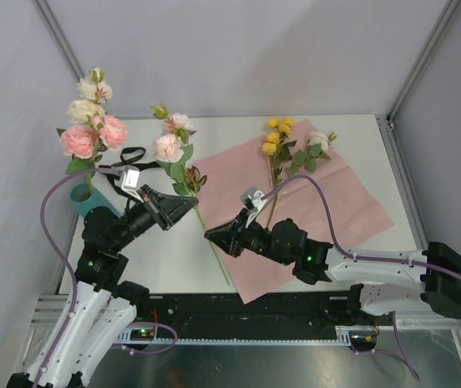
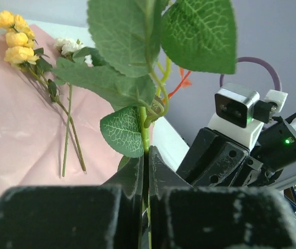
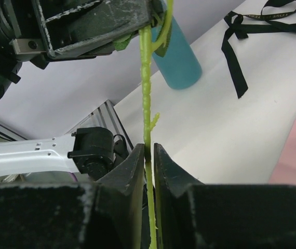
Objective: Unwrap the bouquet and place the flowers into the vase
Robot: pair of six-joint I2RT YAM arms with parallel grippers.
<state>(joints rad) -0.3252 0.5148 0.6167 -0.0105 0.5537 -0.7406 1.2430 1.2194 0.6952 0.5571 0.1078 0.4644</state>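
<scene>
Top view: unwrapping looks done. The flat pink paper sheet point(image 1: 336, 202) lies spread right of centre and the loose black ribbon point(image 1: 130, 158) sits upper left; no purple wrap shows anywhere. The small teal-blue cylindrical vase point(image 1: 79, 196) at far left holds a cluster of pink and cream roses point(image 1: 91, 121) standing up out of it. One long-stemmed pink rose point(image 1: 168, 147) sits mid-frame between your two arms, with the left gripper point(image 1: 190, 206) up near its leaves and the right gripper point(image 1: 212, 234) lower on the stem. A yellow rose sprig point(image 1: 277, 133) and a white rose sprig point(image 1: 319, 139) lie on the paper, upper centre, nothing touching them. Left wrist view: your left jaws are clamped tight on the green stem just below the leaves, and the yellow and white sprigs show on the paper at upper left. Right wrist view: your right jaws stand narrow with the same stem running up between them; you can't tell whether they pinch it or only flank it. The stem is clear of the table here, the vase is at top centre behind it, and the ribbon is upper right. My read: roughly halfway. One bunch is in; this pink rose looks mid hand-over and needs to go into the vase at far left, then the two sprigs on the paper.
</scene>
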